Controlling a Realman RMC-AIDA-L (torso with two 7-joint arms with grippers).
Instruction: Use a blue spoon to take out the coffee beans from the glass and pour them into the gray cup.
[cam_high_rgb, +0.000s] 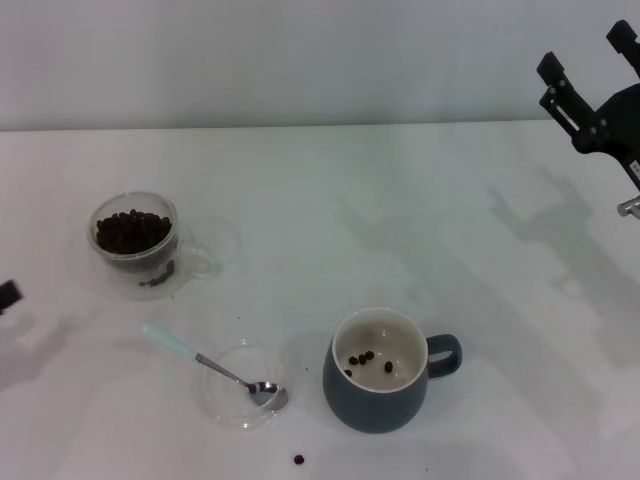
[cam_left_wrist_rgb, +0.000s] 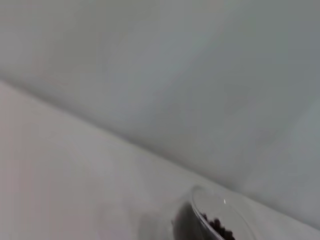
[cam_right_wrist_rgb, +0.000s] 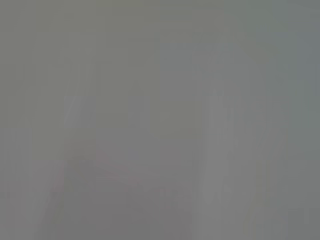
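Note:
The glass (cam_high_rgb: 112, 268) stands at the table's left, filled with coffee beans (cam_high_rgb: 132, 230); its rim and beans also show in the left wrist view (cam_left_wrist_rgb: 216, 226). The blue spoon (cam_high_rgb: 210, 366) lies with its bowl in a flat clear dish (cam_high_rgb: 222, 396) and its pale handle pointing left. The gray cup (cam_high_rgb: 375, 405) stands right of the dish, handle to the right, with several beans (cam_high_rgb: 362, 358) inside. My right gripper (cam_high_rgb: 585, 52) is raised at the far right, open and empty. Only a tip of my left gripper (cam_high_rgb: 8, 296) shows at the left edge.
One stray bean (cam_high_rgb: 298, 459) lies on the white table (cam_high_rgb: 400, 220) in front of the dish. A pale wall runs behind the table. The right wrist view shows only plain grey.

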